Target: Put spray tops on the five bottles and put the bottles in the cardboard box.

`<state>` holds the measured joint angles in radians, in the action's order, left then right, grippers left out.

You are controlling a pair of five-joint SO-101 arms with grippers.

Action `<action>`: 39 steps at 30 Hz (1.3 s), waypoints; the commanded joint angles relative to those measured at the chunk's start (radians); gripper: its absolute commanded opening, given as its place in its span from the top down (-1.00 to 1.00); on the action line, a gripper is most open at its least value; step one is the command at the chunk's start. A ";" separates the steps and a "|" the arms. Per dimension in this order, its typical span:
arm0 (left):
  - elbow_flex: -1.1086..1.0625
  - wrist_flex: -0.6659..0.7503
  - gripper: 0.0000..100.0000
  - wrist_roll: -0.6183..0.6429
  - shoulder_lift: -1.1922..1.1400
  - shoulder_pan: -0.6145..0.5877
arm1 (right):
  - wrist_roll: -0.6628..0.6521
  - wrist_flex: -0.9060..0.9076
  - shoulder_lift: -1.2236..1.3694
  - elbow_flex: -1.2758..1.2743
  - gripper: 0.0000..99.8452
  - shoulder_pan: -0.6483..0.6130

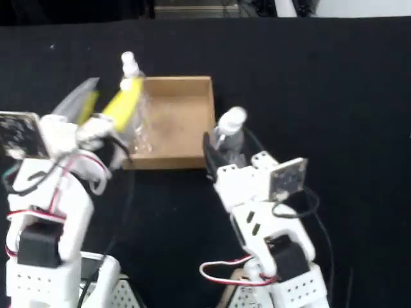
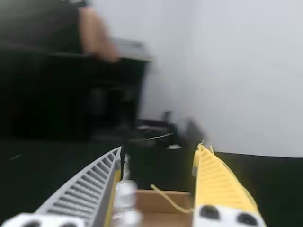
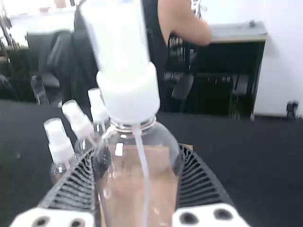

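Note:
A clear bottle [image 1: 230, 131] with a white spray top [image 3: 124, 71] stands upright in my right gripper [image 3: 139, 161], which is shut on its body [image 3: 137, 189]. In the high view that gripper [image 1: 221, 147] sits at the front right corner of the cardboard box [image 1: 183, 90]. Three capped bottles [image 3: 78, 120] stand close together in the box's left part [image 1: 136, 119]. My left gripper [image 1: 103, 99] hangs open above them, one finger grey, one yellow. In the left wrist view the open fingers [image 2: 215, 184] frame the box edge [image 2: 161, 208] and a few bottle tops [image 2: 125, 194].
A black cloth [image 1: 321, 96] covers the table on all sides of the box. Both arm bases stand at the front edge, with the right arm's body [image 1: 270, 224] just in front of the box corner. Bare cardboard floor [image 1: 186, 128] shows in the box's right half.

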<state>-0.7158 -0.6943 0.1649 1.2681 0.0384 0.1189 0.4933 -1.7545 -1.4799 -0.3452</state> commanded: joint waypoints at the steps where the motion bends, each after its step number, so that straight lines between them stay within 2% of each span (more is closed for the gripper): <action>1: -0.094 0.029 0.55 -0.002 0.015 -0.239 | 0.005 0.009 -0.005 0.125 0.95 0.026; 5: -0.208 0.031 0.55 -0.002 0.015 -0.364 | 0.005 -0.025 0.110 0.228 0.95 0.026; 9: -0.371 0.121 0.55 0.005 0.015 -0.447 | 0.005 -0.089 0.337 0.343 0.96 0.026; 17: -0.693 0.430 0.55 0.005 0.015 -0.455 | 0.005 -0.491 0.769 0.326 0.96 0.026; 23: -0.822 0.603 0.55 0.005 0.015 -0.456 | 0.005 -0.626 0.984 0.314 0.95 0.018; 28: -0.852 0.626 0.55 0.005 0.015 -0.455 | 0.008 -0.810 1.127 0.305 0.96 0.025; 34: -0.880 0.629 0.55 0.005 0.014 -0.449 | 0.005 -1.169 1.256 0.228 0.96 0.032; 36: -0.885 0.629 0.55 0.002 0.014 -0.449 | 0.005 -1.227 1.271 0.213 0.96 0.081; 39: -0.885 0.629 0.55 0.000 0.014 -0.449 | 0.011 -1.212 1.282 0.254 0.96 0.235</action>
<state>-1.6134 -0.0867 0.1649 1.2697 -0.4097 0.1204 -0.6851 -0.4703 -1.2727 -0.2516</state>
